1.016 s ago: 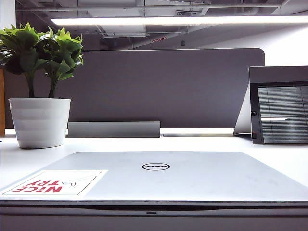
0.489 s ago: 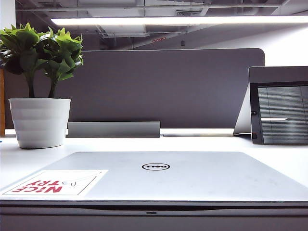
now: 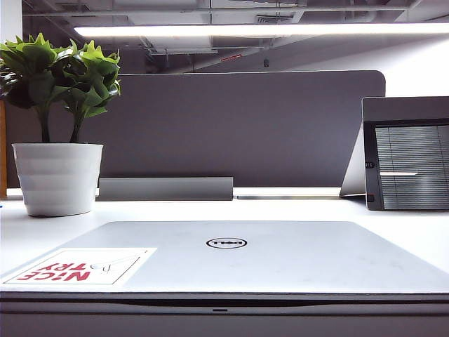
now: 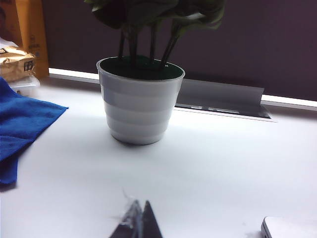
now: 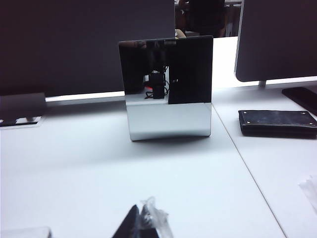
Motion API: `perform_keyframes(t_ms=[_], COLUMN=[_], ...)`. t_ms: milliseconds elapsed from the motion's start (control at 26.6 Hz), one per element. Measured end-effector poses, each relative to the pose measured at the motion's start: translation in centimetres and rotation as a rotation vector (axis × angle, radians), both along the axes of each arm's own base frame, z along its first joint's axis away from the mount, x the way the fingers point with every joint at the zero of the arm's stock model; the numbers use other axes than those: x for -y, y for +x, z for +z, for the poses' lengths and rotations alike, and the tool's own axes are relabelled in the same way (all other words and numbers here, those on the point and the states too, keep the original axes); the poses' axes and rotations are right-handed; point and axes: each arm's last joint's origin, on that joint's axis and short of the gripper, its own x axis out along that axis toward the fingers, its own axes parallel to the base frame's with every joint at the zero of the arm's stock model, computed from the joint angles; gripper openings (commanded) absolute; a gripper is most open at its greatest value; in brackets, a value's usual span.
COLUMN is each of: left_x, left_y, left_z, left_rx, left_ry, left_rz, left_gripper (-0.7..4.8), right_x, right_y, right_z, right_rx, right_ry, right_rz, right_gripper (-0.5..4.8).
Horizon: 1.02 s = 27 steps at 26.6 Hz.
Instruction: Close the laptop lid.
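Laptop lid (image 3: pixel 280 256) flat, shut, long axis crosswise

The white worktop (image 3: pixel 295 210) extends to a dark grey partition panel (image 3: pixel 238 130) at its far edge. A long fluorescent light strip (image 3: pixel 259 30) runs across an open ceiling with exposed ducts. A potted green plant (image 3: pixel 57 119) in a white ribbed pot stands far left. A grey-framed upright device (image 3: pixel 407 153) stands far right.
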Motion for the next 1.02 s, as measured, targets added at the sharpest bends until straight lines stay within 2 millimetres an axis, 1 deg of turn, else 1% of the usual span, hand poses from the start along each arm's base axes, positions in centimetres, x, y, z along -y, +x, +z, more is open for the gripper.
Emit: perform_keyframes(t_ms=[264, 414, 565, 602, 715, 1016], left_x=[0.0, 0.0, 0.0, 0.0, 0.0, 0.0], left_y=[0.0, 0.0, 0.0, 0.0, 0.0, 0.0], left_z=[0.0, 0.0, 0.0, 0.0, 0.0, 0.0], left_rx=[-0.002, -0.002, -0.002, -0.002, -0.002, -0.003], left_ry=[0.0, 0.0, 0.0, 0.0, 0.0, 0.0], left_rz=[0.0, 0.0, 0.0, 0.0, 0.0, 0.0], left_gripper=[-0.05, -0.05, -0.05, -0.05, -0.05, -0.05], right_x=[0.3, 0.4, 0.5, 0.5, 0.5, 0.4], right_y=[2.1, 3.0, 3.8, 3.9, 3.8, 3.8], right_z=[-5.2, -6.8, -9.1, -9.3, -9.1, -9.3], right_rx=[-0.008, 0.045, 0.086, 0.08, 0.105, 0.09], right_ry=[0.008, 0.005, 0.02, 0.031, 0.05, 0.055], right_rz=[-0.029, -0.028, -0.027, -0.029, -0.023, -0.018], right_gripper=[-0.04, -0.05, -0.04, -0.04, -0.04, -0.04])
